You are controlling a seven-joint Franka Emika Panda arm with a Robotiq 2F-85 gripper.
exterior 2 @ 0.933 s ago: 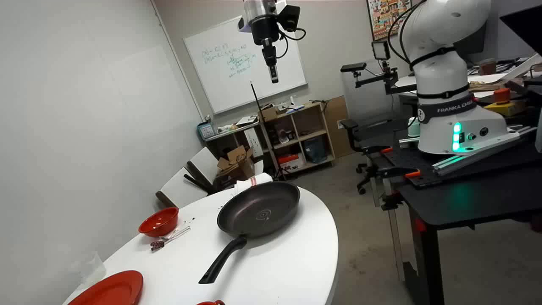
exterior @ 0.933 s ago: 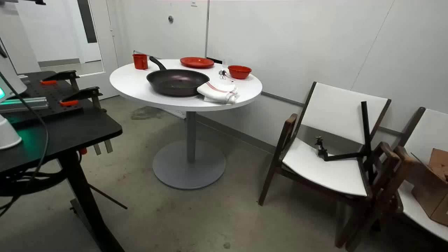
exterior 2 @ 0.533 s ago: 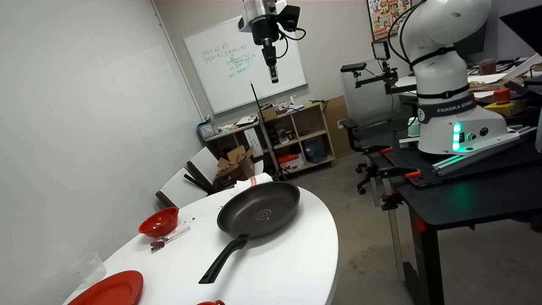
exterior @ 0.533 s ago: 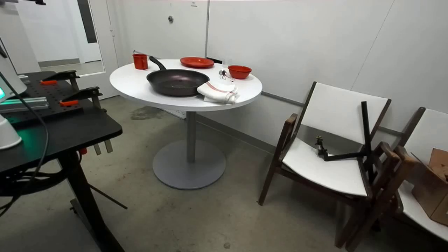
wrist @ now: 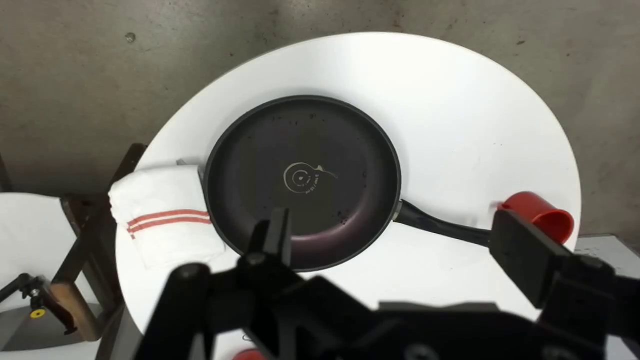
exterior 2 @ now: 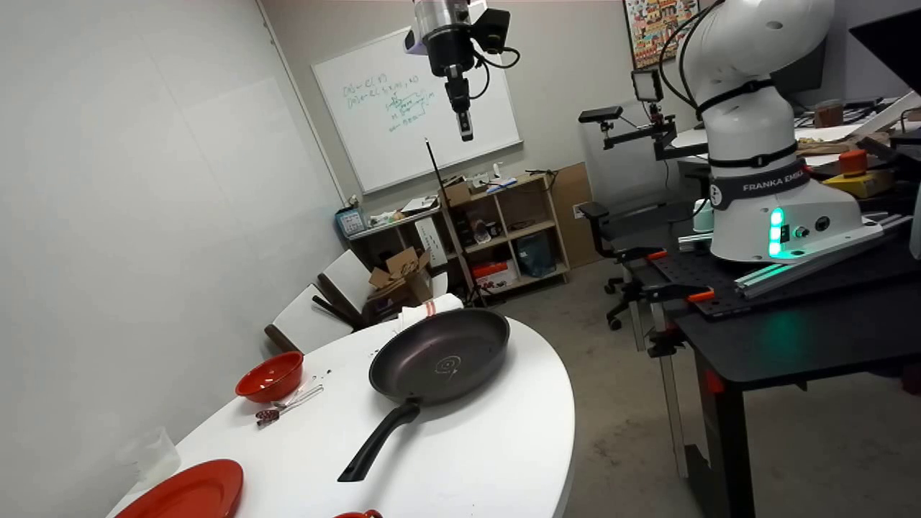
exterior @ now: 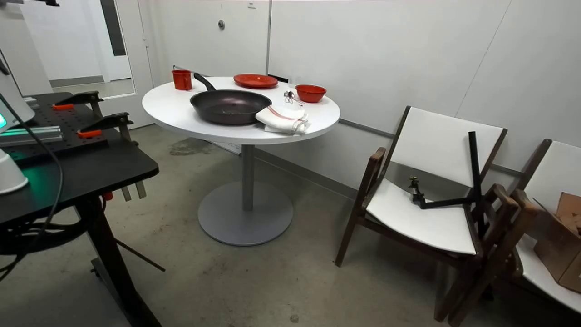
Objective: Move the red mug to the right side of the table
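Note:
The red mug (exterior: pixel 182 80) stands upright near the left edge of the round white table (exterior: pixel 170 109) in an exterior view. In another exterior view only a sliver of the mug (exterior 2: pixel 358 514) shows at the bottom edge. In the wrist view the mug (wrist: pixel 531 206) is at the table's right edge, partly hidden behind the right finger (wrist: pixel 525 255). My gripper (exterior 2: pixel 466 129) hangs high in the air, apart from the mug and table. In the wrist view the gripper (wrist: pixel 390 217) is open, its fingers wide apart with nothing between them.
A black pan (exterior: pixel 229 106) sits mid-table, its handle (wrist: pixel 442 226) pointing toward the mug. A folded white towel (exterior: pixel 283 119) touches the pan. A red bowl (exterior: pixel 311 93), a red plate (exterior: pixel 255 81) and small utensils (exterior 2: pixel 288 406) lie toward the wall. Chairs (exterior: pixel 422 218) stand beside the table.

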